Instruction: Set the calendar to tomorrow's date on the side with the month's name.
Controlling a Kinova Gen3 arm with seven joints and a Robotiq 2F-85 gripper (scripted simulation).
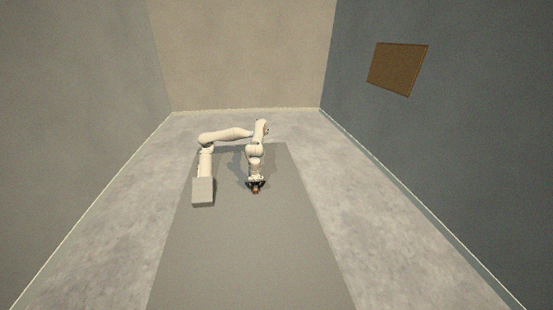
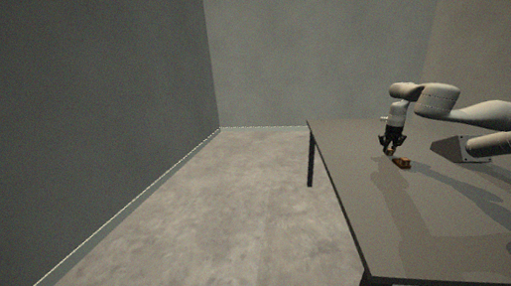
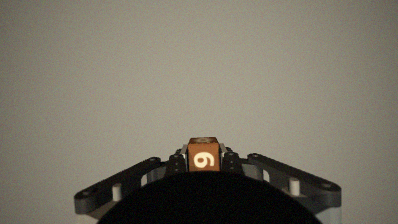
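Fingers clamped the cube (image 3: pixel 204 155) squarely; judged best lowered straight, level, into the tray (image 2: pixel 402 162) below the fingertips.

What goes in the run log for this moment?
gripper: shut on cube | cube: held above tray | tray: on table | release: pending

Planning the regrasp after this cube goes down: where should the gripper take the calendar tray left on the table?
Tentatively, from straight above, pinching the tray's two long walls across its narrow width. It lies low and flat on the table, so side approaches look poor. The gripper holds the cube.
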